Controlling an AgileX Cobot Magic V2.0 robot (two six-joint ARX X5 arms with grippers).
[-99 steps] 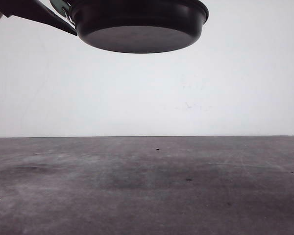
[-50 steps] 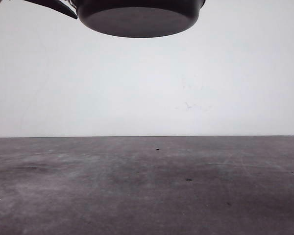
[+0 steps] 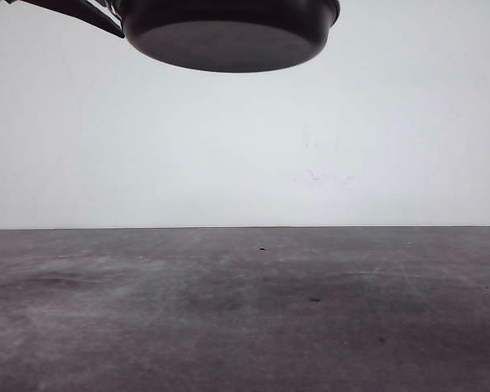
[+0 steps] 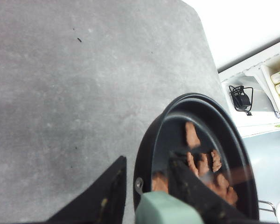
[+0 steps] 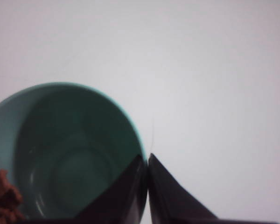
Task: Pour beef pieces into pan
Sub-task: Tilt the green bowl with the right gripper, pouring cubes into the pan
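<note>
The black pan (image 3: 229,37) hangs high over the table, and I see its underside in the front view. In the left wrist view the pan (image 4: 151,140) holds several reddish-brown beef pieces (image 4: 203,163). My left gripper (image 4: 147,163) is shut on its mint-green handle (image 4: 165,210), one dark finger on each side. One of these fingers (image 3: 77,11) shows at the top left of the front view. My right gripper (image 5: 146,158) is shut on the rim of a teal bowl (image 5: 70,154), held up against the white wall. A small clump of beef pieces (image 5: 4,200) sits at the bowl's edge.
The grey table (image 3: 245,310) stretches bare beneath the pan, with a few small dark specks. A white wall (image 3: 245,147) stands behind it. Past the table's rounded corner are a white shelf with a black charger (image 4: 241,96) and boxes.
The pan rose between the first two frames, then came down a little and shifted slightly left. The table below is unchanged.
</note>
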